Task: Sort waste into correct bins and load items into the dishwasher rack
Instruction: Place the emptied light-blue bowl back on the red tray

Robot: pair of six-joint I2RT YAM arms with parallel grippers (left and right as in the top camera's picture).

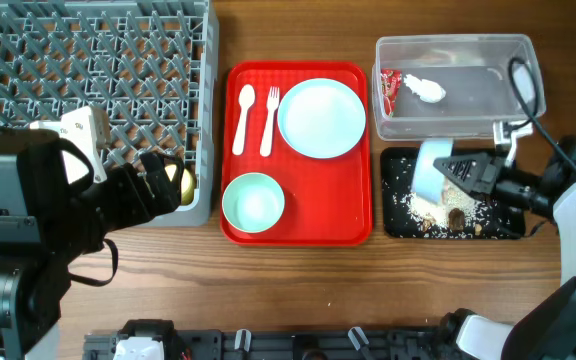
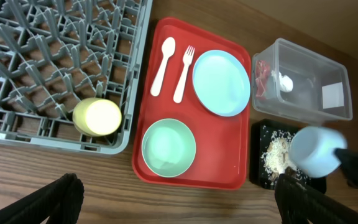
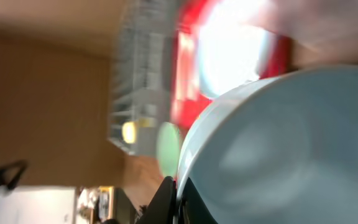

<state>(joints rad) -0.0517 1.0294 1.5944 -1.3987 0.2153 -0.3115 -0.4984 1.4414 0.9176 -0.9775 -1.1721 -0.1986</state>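
My right gripper [image 1: 465,170] is shut on the rim of a light-blue bowl [image 1: 430,168] and holds it tipped on its side over the black tray [image 1: 398,222], where beige crumbs [image 1: 446,208] lie. The bowl fills the right wrist view [image 3: 278,143], its rim pinched between the fingers [image 3: 176,199]. The clear tub [image 1: 508,50] holds the red wrapper [image 1: 389,88] and white napkin [image 1: 426,89]. My left gripper [image 2: 179,199] is open and empty, high above the near right corner of the grey rack [image 1: 28,60]. The yellow-green cup [image 2: 97,116] sits in the rack's near corner.
The red serving tray [image 1: 353,230] lies between the rack and the bins. It carries the plate [image 1: 321,117], a second bowl [image 1: 253,201], the white spoon [image 1: 242,117] and the fork [image 1: 269,120]. A black cable [image 1: 524,95] crosses the tub's right end.
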